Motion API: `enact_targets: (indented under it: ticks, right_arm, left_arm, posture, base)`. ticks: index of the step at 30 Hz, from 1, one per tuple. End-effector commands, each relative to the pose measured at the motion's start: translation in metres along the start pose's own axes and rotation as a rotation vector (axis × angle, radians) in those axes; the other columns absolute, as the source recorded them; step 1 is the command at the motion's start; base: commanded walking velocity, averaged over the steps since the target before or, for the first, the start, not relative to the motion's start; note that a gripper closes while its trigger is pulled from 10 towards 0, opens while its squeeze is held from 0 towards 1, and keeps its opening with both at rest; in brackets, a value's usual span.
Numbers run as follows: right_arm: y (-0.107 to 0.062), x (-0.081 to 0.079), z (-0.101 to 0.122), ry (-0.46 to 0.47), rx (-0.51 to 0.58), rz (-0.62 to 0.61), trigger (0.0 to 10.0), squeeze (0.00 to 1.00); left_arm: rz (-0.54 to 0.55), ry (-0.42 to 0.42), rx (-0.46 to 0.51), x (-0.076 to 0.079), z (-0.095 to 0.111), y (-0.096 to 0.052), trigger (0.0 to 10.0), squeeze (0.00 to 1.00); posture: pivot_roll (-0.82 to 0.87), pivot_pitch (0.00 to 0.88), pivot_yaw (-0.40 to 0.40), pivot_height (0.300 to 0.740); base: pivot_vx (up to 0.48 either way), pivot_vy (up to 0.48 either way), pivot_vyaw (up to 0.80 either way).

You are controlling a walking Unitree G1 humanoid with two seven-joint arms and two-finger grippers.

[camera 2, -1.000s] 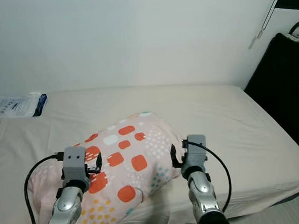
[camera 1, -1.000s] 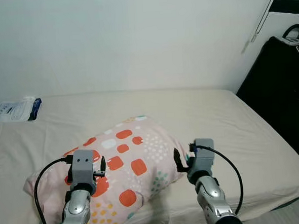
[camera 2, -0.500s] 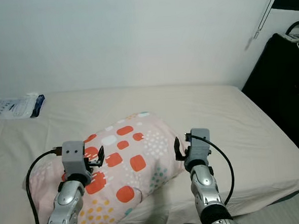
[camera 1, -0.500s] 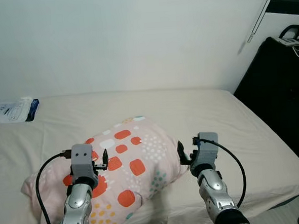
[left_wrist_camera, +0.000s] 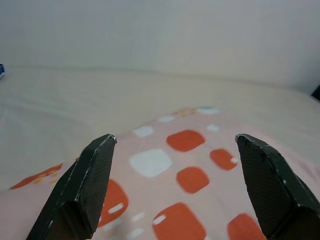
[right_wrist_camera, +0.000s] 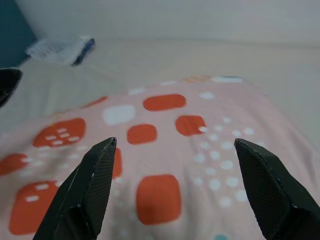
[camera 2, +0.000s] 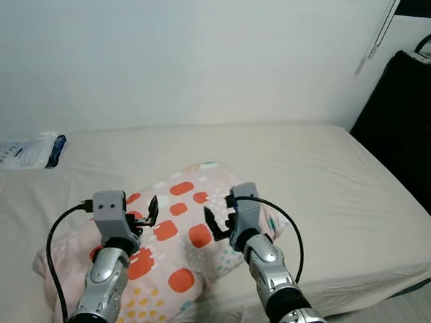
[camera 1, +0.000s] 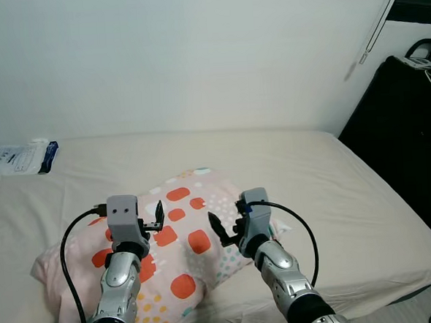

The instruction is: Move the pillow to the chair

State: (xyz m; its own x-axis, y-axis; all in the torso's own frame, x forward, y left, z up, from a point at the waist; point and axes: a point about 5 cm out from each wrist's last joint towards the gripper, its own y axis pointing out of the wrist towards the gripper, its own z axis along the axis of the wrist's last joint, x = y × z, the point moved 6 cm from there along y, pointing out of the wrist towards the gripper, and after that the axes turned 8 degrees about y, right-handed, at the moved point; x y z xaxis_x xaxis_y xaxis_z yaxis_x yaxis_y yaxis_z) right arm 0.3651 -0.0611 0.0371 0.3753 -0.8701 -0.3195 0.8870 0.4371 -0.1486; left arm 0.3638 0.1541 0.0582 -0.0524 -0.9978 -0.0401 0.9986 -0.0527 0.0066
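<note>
the two black fingers (left_wrist_camera: 82, 187) of the left gripper (camera 1: 154, 216) are spread wide apart and hold nothing; between them the wrist view shows the pink cover with orange and white squares. the fingers (right_wrist_camera: 87, 190) of the right gripper (camera 1: 223, 230) are spread wide too, with the same pattern under them. both grippers are over the pillow (camera 1: 184, 240), the left one above its left part and the right one above its right part, near each other. if the tips touch the cloth, i cannot tell.

the pillow lies on the bed (camera 1: 334, 191), near the front edge, a little tilted, its far corner pointing to the wall (camera 1: 194, 53). it is pink with orange squares, white squares and small dots. a black cable (camera 1: 68, 247) makes a loop beside the left wrist, and another cable (camera 1: 302, 233) curves by the right arm.

at the far left corner of the bed lies a white packet with a blue edge (camera 1: 17, 156), well apart from the pillow. on the right of the bed stands a black piece of furniture (camera 1: 404, 135).
</note>
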Motion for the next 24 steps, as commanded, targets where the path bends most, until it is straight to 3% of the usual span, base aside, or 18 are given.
enact_targets:
  ticks: [1,2,3,6,8,9,10,11,13,15,19,24]
  right_arm:
    - [0.002,0.000,0.010,0.037,0.031,0.021,10.0,0.00]
    - [0.002,0.000,0.010,0.037,0.031,0.021,10.0,0.00]
    - [0.003,-0.005,0.020,0.105,0.081,0.067,10.0,0.00]
    - [0.003,-0.009,0.028,0.184,0.122,0.106,10.0,0.00]
    - [0.002,-0.011,0.045,0.506,0.208,0.181,10.0,0.00]
    - [0.002,-0.011,0.045,0.506,0.208,0.181,10.0,0.00]
    - [0.001,-0.010,0.050,0.598,0.235,0.202,10.0,0.00]
    - [0.001,-0.010,0.050,0.598,0.235,0.202,10.0,0.00]
    - [0.001,-0.012,0.055,0.717,0.238,0.261,10.0,0.00]
    - [0.001,-0.019,0.048,0.651,0.191,0.300,10.0,0.00]
    - [0.001,-0.025,0.044,0.630,0.165,0.351,10.0,0.00]
    - [0.001,-0.020,0.042,0.608,0.156,0.313,10.0,0.00]
  left_arm:
    - [-0.020,-0.041,0.030,0.008,0.010,0.005,10.0,0.00]
    - [-0.020,-0.041,0.030,0.008,0.010,0.005,10.0,0.00]
    - [-0.026,-0.075,0.035,0.008,0.013,0.006,10.0,0.00]
    - [-0.034,-0.116,0.033,0.008,0.013,0.007,10.0,0.00]
    - [-0.089,-0.332,-0.023,0.019,0.006,0.006,10.0,0.00]
    - [-0.089,-0.332,-0.023,0.019,0.006,0.006,10.0,0.00]
    - [-0.113,-0.395,-0.041,0.023,0.004,0.006,10.0,0.00]
    - [-0.113,-0.395,-0.041,0.023,0.004,0.006,10.0,0.00]
    - [-0.157,-0.497,-0.094,0.031,-0.001,0.004,10.0,0.00]
    - [-0.175,-0.491,-0.114,0.035,-0.004,0.003,10.0,0.00]
    - [-0.134,-0.485,-0.086,0.029,0.002,0.008,10.0,0.00]
    - [-0.096,-0.506,-0.076,0.022,0.004,0.010,10.0,0.00]
  posture:
    - [0.11,0.000,-0.171,0.740]
    - [0.11,0.000,-0.171,0.740]
    - [0.11,0.000,-0.170,0.740]
    - [0.11,0.000,-0.168,0.740]
    - [0.11,0.000,-0.167,0.740]
    - [0.11,0.000,-0.167,0.740]
    - [0.11,0.000,-0.167,0.740]
    - [0.11,0.000,-0.167,0.740]
    - [0.12,0.000,-0.164,0.740]
    - [0.12,0.000,-0.161,0.740]
    - [0.12,0.000,-0.163,0.740]
    - [0.12,0.000,-0.161,0.740]
  base:
    - [0.000,0.000,0.00]
    - [0.000,0.000,0.00]
    - [0.000,0.000,0.00]
    - [0.000,0.000,0.00]
    - [0.000,0.000,0.00]
    - [0.000,0.000,0.00]
    - [0.000,0.000,0.00]
    - [0.000,0.000,0.00]
    - [0.000,0.000,0.00]
    - [0.000,0.000,0.00]
    - [0.000,0.000,0.00]
    - [0.000,0.000,0.00]
